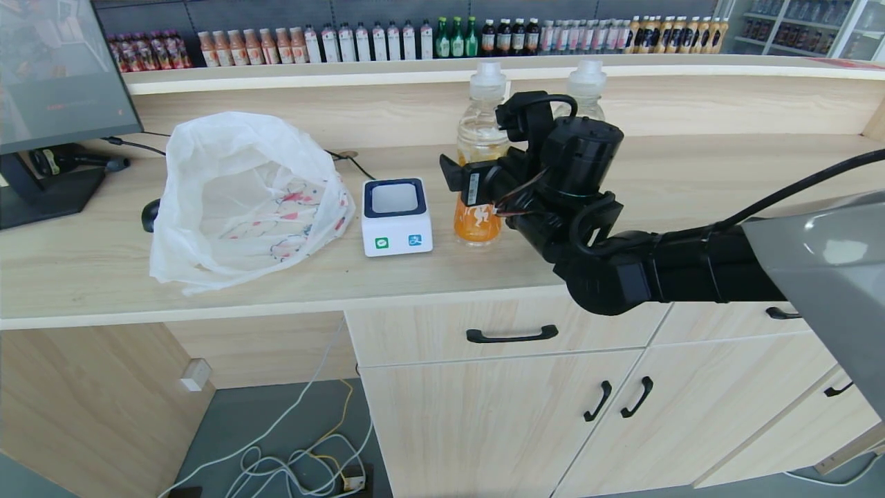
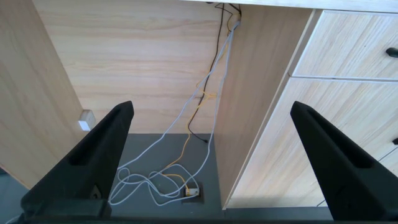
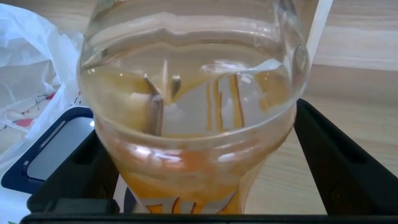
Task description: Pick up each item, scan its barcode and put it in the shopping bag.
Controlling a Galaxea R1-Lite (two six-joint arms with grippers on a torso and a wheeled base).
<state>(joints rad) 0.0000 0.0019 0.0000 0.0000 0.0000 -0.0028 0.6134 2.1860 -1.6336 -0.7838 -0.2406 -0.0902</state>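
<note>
Right gripper (image 1: 473,187) straddles the upright orange bottle (image 1: 477,225) on the bench (image 1: 691,187); whether it pinches, I cannot tell. The scanner (image 1: 396,216) sits just beside it. The shopping bag (image 1: 242,194) beyond looks empty, so scanning and bagging likely remain.

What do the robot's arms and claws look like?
The right arm is black and chunky, with round joints and a fat drum-shaped part near the wrist. A black cable loops beside it, and thin reddish wires run towards the right gripper, which has a small white label. The left gripper has two plain black fingers shaped like wedges.
</note>
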